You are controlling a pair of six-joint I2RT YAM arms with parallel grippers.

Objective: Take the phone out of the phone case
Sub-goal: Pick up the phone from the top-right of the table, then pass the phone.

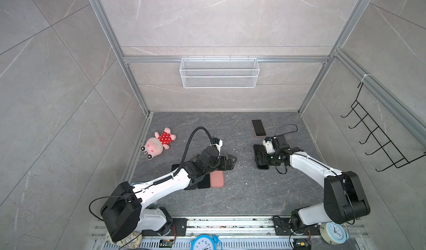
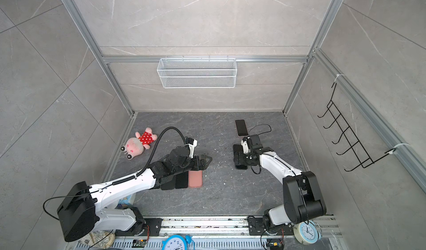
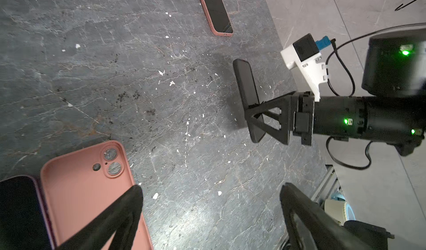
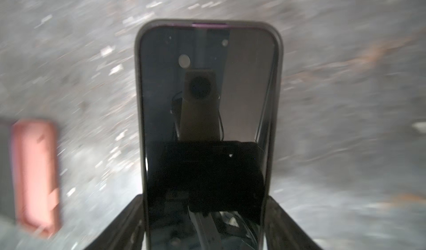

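- Tabletop (image 1: 242, 195): bare from centre to 6 o'clock; open passage.
- Plush toy (image 1: 159, 142), 10 o'clock; pink-cased phone (image 1: 258, 127), 1 o'clock: low obstacles.
- Pink case (image 1: 217, 179) beside dark phone (image 1: 204, 181), 7 o'clock, under the left arm (image 1: 161, 186).
- Right pincer (image 1: 261, 160), 3 o'clock, clamps black-cased phone (image 4: 207, 99); bare gap to wide-spread left pincer (image 1: 232, 160).

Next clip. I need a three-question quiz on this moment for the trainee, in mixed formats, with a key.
1. True or false: the left pincer is shut on the empty pink case.
2. What does the right pincer hold? A) nothing B) a dark-cased phone C) the empty pink case
3. Fill in: the far phone, lying screen up, sits in a ____ case.
Key: 1 false, its jaws stand open. 2 B. 3 pink.
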